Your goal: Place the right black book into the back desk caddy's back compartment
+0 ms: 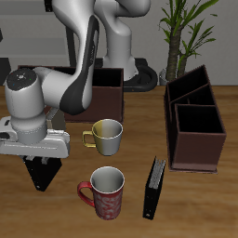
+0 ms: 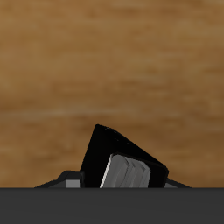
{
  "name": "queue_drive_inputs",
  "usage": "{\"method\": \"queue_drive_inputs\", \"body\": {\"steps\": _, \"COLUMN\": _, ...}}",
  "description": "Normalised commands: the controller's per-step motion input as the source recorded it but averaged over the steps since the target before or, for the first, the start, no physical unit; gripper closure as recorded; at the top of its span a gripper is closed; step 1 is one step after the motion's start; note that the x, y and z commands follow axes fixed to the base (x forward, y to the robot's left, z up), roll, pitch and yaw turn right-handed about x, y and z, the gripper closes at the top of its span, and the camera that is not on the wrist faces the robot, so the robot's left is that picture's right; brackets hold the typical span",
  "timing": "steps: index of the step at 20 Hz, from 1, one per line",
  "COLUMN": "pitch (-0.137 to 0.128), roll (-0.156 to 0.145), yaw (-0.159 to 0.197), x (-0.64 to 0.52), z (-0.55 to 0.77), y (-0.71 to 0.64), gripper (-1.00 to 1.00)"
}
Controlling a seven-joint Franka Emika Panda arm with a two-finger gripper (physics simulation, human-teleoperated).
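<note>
My gripper (image 1: pixel 42 164) is shut on the right black book (image 1: pixel 44 178), a slim black hardcover hanging below the hand near the table's front edge. In the wrist view the book (image 2: pixel 112 149) sticks out from between the fingers of my gripper (image 2: pixel 122 175), with bare wood behind it. The back desk caddy (image 1: pixel 109 88), a long dark brown box, stands farther back, mostly hidden behind my arm. Only its taller end section shows clearly.
A twin black book (image 1: pixel 154 187) stands upright near the front edge. A red patterned mug (image 1: pixel 107 192) and a yellow-green mug (image 1: pixel 107 138) stand between the gripper and that book. A second dark brown caddy (image 1: pixel 196 125) stands beyond the twin book.
</note>
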Motion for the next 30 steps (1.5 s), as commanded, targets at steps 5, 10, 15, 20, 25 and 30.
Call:
{"method": "queue_drive_inputs", "body": {"steps": 5, "pitch": -0.026, "roll": -0.018, "yaw": 0.007, "x": -0.04, "z": 0.22, "y": 0.05, "gripper": 1.00}}
{"method": "queue_drive_inputs", "body": {"steps": 10, "pitch": -0.055, "roll": -0.037, "yaw": -0.055, "x": -0.22, "z": 0.68, "y": 0.17, "gripper": 1.00}}
{"method": "queue_drive_inputs", "body": {"steps": 15, "pitch": -0.025, "roll": -0.033, "yaw": -0.003, "x": -0.31, "z": 0.72, "y": 0.20, "gripper": 1.00}}
{"method": "queue_drive_inputs", "body": {"steps": 20, "pitch": -0.042, "roll": -0.028, "yaw": -0.041, "x": -0.36, "z": 0.61, "y": 0.06, "gripper": 1.00}}
{"method": "queue_drive_inputs", "body": {"steps": 25, "pitch": -0.054, "roll": -0.050, "yaw": -0.027, "x": -0.49, "z": 0.78, "y": 0.07, "gripper": 1.00}}
{"method": "queue_drive_inputs", "body": {"steps": 30, "pitch": -0.022, "roll": -0.016, "yaw": -0.025, "x": -0.47, "z": 0.43, "y": 0.05, "gripper": 1.00}}
